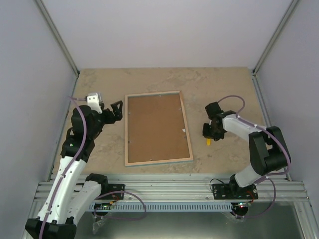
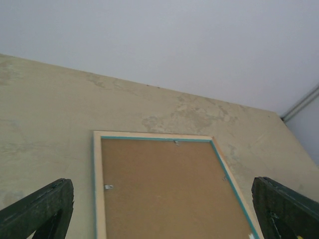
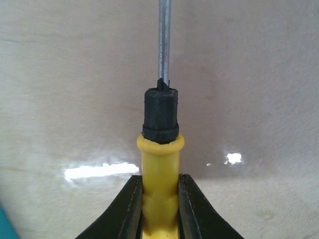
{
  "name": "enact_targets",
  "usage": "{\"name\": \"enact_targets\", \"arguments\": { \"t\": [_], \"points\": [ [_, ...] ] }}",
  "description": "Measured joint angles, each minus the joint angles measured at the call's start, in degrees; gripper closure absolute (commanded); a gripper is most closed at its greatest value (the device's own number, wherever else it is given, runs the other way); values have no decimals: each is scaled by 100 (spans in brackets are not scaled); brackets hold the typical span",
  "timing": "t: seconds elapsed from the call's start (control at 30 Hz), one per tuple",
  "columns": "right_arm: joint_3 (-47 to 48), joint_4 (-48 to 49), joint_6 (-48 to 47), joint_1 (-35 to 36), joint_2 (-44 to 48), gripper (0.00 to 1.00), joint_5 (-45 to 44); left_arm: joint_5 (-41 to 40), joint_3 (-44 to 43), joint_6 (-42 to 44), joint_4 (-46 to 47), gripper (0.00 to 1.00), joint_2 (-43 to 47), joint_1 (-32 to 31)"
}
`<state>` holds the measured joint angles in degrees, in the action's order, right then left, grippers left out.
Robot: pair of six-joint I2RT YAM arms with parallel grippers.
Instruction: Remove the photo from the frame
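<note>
Screwdriver [image 3: 159, 164] clamped in right gripper [image 1: 212, 130], 3 o'clock of frame [image 1: 157, 128]; left gripper [image 1: 115, 110] wide open. Tip best slid flat under tabs [image 2: 108, 187].

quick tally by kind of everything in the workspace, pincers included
frame: 1
screwdriver: 1
pincers: 2 (left pincer, right pincer)
total: 4
</note>
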<state>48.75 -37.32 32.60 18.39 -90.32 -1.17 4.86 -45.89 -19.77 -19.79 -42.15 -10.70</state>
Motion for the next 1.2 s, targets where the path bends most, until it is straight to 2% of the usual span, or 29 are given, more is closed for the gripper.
{"name": "enact_targets", "arguments": {
  "t": [0.17,0.43,0.7,1.2],
  "points": [
    [522,-175,-140,452,50,100,-136,535,0,-212,52,1,-114,0],
    [1327,208,-682,1681,352,100,-157,1410,267,-820,431,1,-470,-15],
    [1569,737,-1211,2590,369,100,-33,1766,826,-1611,1154,2,-697,-715],
    [1644,1683,-1506,3141,404,99,345,1777,1246,-2575,2627,8,-1484,-1738]
  ]
}}
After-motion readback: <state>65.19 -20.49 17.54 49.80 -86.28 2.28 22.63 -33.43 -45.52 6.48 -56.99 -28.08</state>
